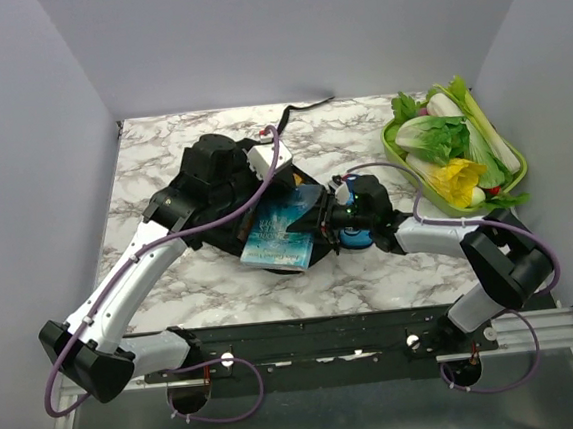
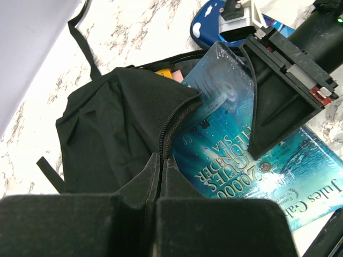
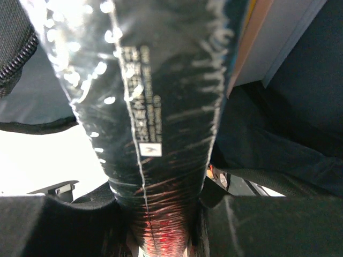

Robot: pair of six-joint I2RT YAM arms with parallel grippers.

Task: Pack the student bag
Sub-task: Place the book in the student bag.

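Note:
The black student bag (image 2: 107,128) lies on the marble table, mostly hidden under my left arm in the top view; its strap (image 1: 302,107) trails toward the back. My left gripper (image 2: 159,167) is shut on the bag's zipper edge and holds the opening up. A teal shrink-wrapped book (image 1: 278,230), also in the left wrist view (image 2: 230,144), lies tilted with its far end inside the opening. My right gripper (image 1: 329,221) is shut on the book's right edge; the book's spine (image 3: 161,134) fills the right wrist view between the fingers.
A blue patterned pencil case (image 2: 211,21) lies under my right wrist (image 1: 357,236). A green tray (image 1: 519,159) of vegetables stands at the back right. White walls enclose the table on three sides.

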